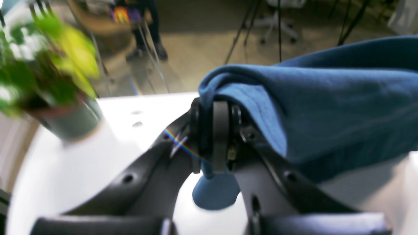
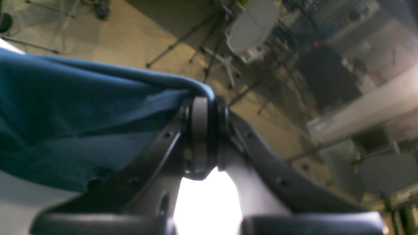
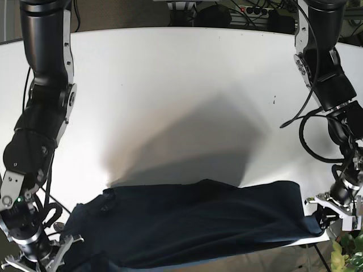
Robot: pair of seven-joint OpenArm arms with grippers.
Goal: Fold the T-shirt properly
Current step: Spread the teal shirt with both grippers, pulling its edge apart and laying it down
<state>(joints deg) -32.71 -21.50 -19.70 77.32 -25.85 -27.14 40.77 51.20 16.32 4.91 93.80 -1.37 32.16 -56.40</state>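
the bench point(image 3: 187, 85) was a wide white top, bare across most of its far side and shadowed in the middle. the shirt point(image 3: 193, 226), dark blue, hung stretched along the near edge of the bench, held up at both ends and sagging a little between them. the right arm point(image 3: 39, 141) reached down that view's left side and the left arm point(image 3: 329, 85) down its right.

the left gripper point(image 1: 217, 137) had its jaws closed on a bunched corner of the shirt point(image 1: 310, 107), with a small tongue of cloth poking out below the pads. the right gripper point(image 2: 204, 137) had its jaws closed too, the shirt point(image 2: 81, 124) edge draped over the top and pinched between them.

the main risk, as i judged it, was uneven travel: if one arm moved faster or farther than the other, the cloth would skew and the fold would land crooked. the hold on the right looked thin, at the very hem, so a sharp pull could slip it free and drop that end off the bench edge. slack in the middle could also crease under itself on laying down.

a potted plant point(image 1: 49, 75) stood on the bench near the left gripper; its pot point(image 1: 73, 120) held green leaves, and a wide swing there might knock it. no other container showed.
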